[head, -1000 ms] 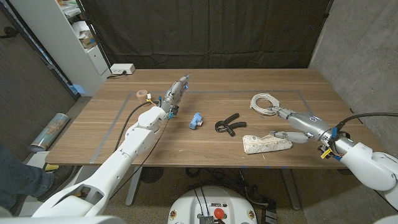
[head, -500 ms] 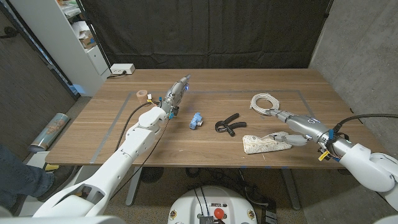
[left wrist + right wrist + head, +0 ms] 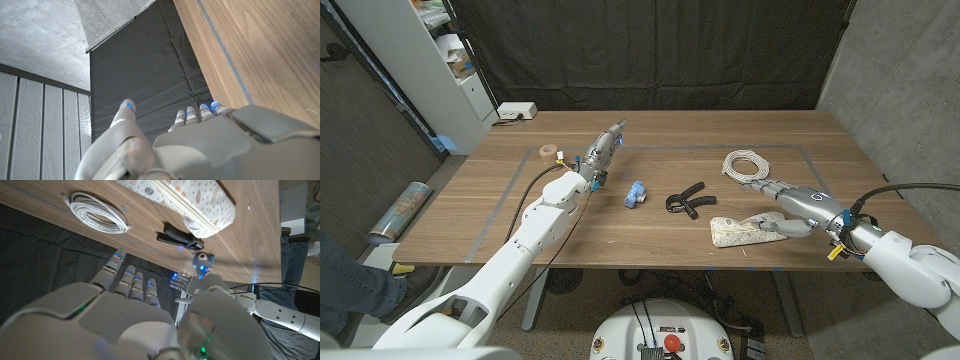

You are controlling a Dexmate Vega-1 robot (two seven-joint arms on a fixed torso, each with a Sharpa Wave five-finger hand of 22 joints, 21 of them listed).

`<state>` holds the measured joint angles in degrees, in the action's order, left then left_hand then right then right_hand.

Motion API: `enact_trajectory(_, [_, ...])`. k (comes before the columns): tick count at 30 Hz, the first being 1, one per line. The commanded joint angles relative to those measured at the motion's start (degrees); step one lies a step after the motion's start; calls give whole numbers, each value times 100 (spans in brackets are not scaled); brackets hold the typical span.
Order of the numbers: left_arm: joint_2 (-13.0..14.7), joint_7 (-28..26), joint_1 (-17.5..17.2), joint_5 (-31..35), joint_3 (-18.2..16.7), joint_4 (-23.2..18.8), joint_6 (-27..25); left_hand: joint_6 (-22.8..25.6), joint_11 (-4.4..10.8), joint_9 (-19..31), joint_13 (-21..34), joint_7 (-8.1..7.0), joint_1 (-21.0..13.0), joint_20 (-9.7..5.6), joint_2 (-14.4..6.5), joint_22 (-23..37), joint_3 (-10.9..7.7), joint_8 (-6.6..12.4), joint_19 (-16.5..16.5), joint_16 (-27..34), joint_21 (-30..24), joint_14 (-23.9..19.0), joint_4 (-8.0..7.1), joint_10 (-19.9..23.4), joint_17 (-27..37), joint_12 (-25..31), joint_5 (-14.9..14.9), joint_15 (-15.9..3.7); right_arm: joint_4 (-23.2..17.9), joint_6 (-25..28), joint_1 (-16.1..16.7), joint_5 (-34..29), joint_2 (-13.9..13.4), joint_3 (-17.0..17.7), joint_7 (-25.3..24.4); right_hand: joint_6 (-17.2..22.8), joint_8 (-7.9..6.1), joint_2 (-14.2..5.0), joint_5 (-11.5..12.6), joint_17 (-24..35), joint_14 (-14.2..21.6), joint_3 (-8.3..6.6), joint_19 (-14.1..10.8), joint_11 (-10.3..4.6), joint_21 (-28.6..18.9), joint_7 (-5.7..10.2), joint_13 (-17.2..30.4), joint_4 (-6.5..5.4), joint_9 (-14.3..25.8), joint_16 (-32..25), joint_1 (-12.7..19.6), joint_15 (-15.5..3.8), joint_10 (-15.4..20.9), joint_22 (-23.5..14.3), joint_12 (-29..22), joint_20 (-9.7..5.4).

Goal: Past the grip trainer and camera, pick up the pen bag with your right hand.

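Observation:
The pen bag (image 3: pixel 745 232), white with a small pattern and a zip, lies near the table's front edge, right of centre. My right hand (image 3: pixel 792 205) is at the bag's right end with fingers spread and nothing held; its thumb is close to the bag's end. In the right wrist view the pen bag (image 3: pixel 190 202) lies ahead of the right hand (image 3: pixel 145 315). The black grip trainer (image 3: pixel 685 200) and the small blue camera (image 3: pixel 636 193) lie left of the bag. My left hand (image 3: pixel 603 150) stands at the back left with fingers straight, holding nothing.
A coiled white cable (image 3: pixel 745 165) lies just behind my right hand. A tape roll (image 3: pixel 550 152) and a white box (image 3: pixel 516 111) sit at the table's back left. A white shelf (image 3: pixel 430 60) stands left of the table (image 3: pixel 660 250).
My right hand has slid a little left toward the pen bag's right end, the thumb closing in on it. The left arm and the objects have not moved.

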<state>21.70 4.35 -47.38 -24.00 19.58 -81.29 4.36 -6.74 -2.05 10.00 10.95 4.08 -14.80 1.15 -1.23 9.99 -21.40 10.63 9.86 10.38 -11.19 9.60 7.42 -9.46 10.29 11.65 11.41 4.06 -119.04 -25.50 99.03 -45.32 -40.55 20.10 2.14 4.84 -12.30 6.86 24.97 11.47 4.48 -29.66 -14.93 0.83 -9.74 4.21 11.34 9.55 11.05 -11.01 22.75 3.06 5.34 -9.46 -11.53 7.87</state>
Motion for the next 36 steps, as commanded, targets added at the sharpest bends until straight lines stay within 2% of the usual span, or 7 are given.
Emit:
enact_trajectory(1, [14, -2, -26, 8, 2, -62, -30, -22, -19, 28, 9, -24, -39, 38, -34, 27, 20, 15, 442, 17, 34, 254, 19, -52, 6, 18, -16, 15, -113, 122, 84, -140, -66, 8, 91, 82, -34, 3, -16, 17, -37, -41, 58, 7, -17, 28, 17, -3, 22, 7, 92, -2, 49, -20, -8, 134])
enact_trajectory(5, [34, -31, -52, 14, -8, -115, -46, -19, -2, 28, 9, -17, -39, 44, -35, 27, 21, 16, 453, 19, 36, 253, 18, -54, 7, 18, -16, 11, -148, 152, 109, -189, -88, 14, 147, 101, -37, 9, -19, 17, -52, -45, 64, 4, -25, 36, 17, -5, 22, 5, 107, -11, 48, -21, -7, 184])
enact_trajectory(13, [38, -6, -84, -17, -24, -85, 9, -20, -3, 28, 10, -27, -37, 59, -37, 27, 24, 15, 471, 22, 36, 252, 17, -47, 7, 22, -17, 9, -340, 414, 121, -432, -164, -31, 466, 23, 16, 48, -38, 15, -246, -69, 37, 34, -71, 60, 19, -7, 23, 30, 205, 28, -87, -27, 39, 404])
enact_trajectory(20, [37, -21, -119, -21, -22, -91, 5, -20, 2, 28, 10, -30, -36, 65, -39, 28, 26, 15, 479, 23, 34, 256, 17, -51, 8, 22, -18, 15, -427, 487, 152, -565, -221, -37, 580, 8, 28, 73, -49, 14, -341, -75, 37, 65, -78, 77, 21, -7, 24, 38, 249, 80, -172, -30, 59, 430])
enact_trajectory(32, [8, 11, -74, -28, 0, -51, 2, -43, -29, 29, 10, -35, -32, 97, -41, 29, 32, 6, 514, 22, 35, 271, 15, -61, 11, 20, -20, 58, -623, 792, 159, -748, -241, -91, 901, -62, 59, 110, -64, 15, -444, -75, 81, 40, -70, 108, 23, -10, 25, 37, 301, 43, -205, -33, 51, 451])
enact_trajectory(35, [10, -4, -70, -18, 2, -60, -21, -44, -35, 29, 10, -36, -31, 98, -42, 30, 34, 7, 520, 24, 34, 270, 14, -35, 11, 31, -20, 60, -643, 865, 169, -796, -227, -115, 934, -35, 49, 129, -72, 16, -468, -72, 149, 52, -51, 111, 25, -14, 26, 24, 319, 86, -132, -33, 15, 456])
enact_trajectory(36, [1, 22, -65, -50, -8, -45, -23, -42, -30, 29, 10, -36, -31, 98, -42, 30, 34, 8, 520, 25, 34, 270, 14, -29, 11, 34, -20, 61, -632, 866, 167, -778, -229, -123, 936, 11, 33, 140, -79, 17, -449, -70, 196, 64, -44, 117, 28, -21, 27, -1, 334, 176, -87, -33, -6, 455])
